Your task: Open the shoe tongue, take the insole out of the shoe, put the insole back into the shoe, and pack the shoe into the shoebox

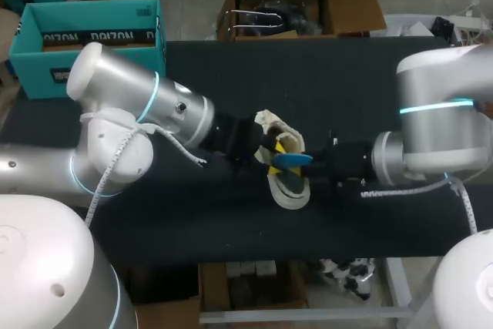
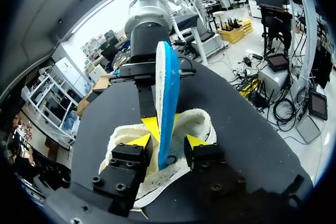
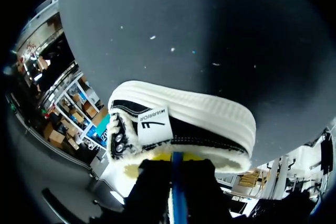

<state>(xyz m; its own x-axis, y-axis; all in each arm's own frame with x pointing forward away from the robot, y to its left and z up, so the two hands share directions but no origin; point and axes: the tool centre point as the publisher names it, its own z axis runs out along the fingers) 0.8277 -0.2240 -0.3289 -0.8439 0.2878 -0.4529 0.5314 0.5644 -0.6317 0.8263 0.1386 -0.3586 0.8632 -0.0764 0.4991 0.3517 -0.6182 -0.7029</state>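
Left wrist view: the blue insole stands on edge, with its lower end down in the mouth of the white fleece-lined shoe. Its lower part is pinched by the right gripper, whose two fingers clamp it from both sides. The left gripper is spread, one finger on either side of the insole at the shoe's collar. A gap shows on one side, so it grips nothing.

In the head view the shoe lies in the middle of the dark surface, with the right gripper at its 3 o'clock and the left at its 9 o'clock. The teal shoebox sits well apart at 10 o'clock.

As I judge the risks, nothing clamps the shoe, so the insole snagging on the fleece could drag or tip it. The thin insole, held in its lower part, could buckle. The grippers are also close enough to knock together.
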